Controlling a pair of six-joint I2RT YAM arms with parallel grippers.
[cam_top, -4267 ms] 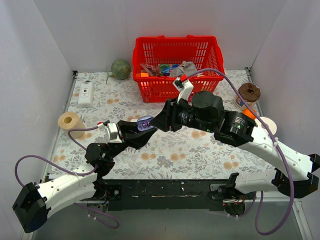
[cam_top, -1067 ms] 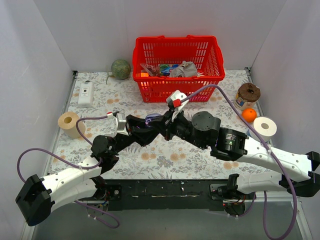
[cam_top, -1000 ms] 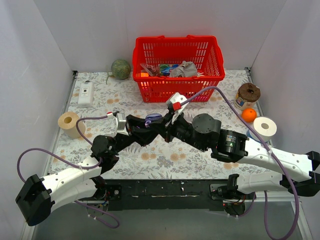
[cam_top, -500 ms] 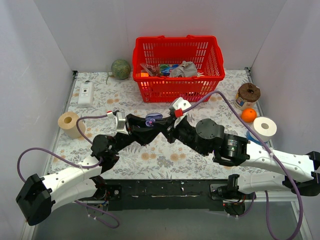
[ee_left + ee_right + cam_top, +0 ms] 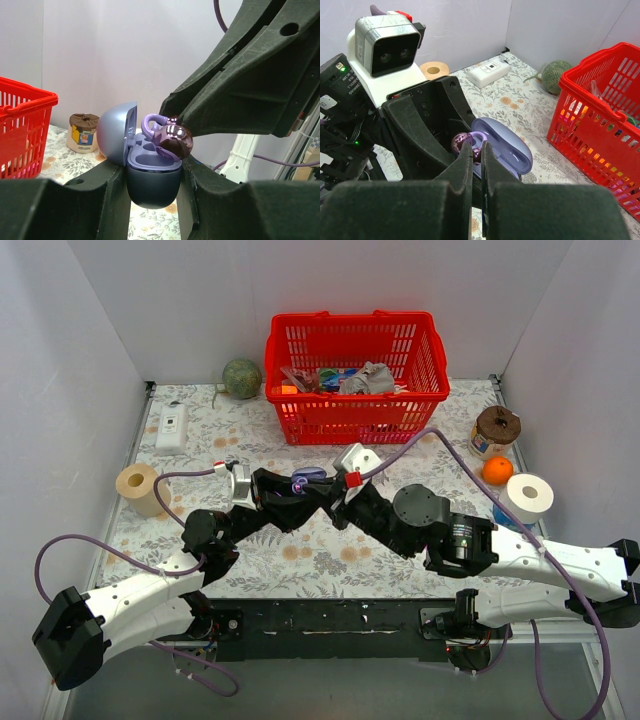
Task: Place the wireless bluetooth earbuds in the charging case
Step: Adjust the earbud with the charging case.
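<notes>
My left gripper (image 5: 297, 492) is shut on the lavender charging case (image 5: 307, 477) and holds it above the table. In the left wrist view the case (image 5: 152, 182) sits upright between my fingers (image 5: 95, 190) with its lid (image 5: 116, 132) open to the left. My right gripper (image 5: 477, 150) is shut on a glossy dark purple earbud (image 5: 462, 142). It holds the earbud (image 5: 171, 140) at the case's open top, over an empty well. The case lid (image 5: 507, 150) shows behind my right fingertips. The second earbud is not visible.
A red basket (image 5: 355, 370) full of items stands at the back. A green ball (image 5: 241, 378) and a white device (image 5: 172, 427) lie back left. Paper rolls (image 5: 140, 485) (image 5: 528, 495), an orange (image 5: 497, 470) and a jar (image 5: 497, 428) flank the arms.
The left gripper carried the case slightly to the right over the past seconds. The right arm's elbow has dropped lower and rightward, its gripper staying at the case with the earbud.
</notes>
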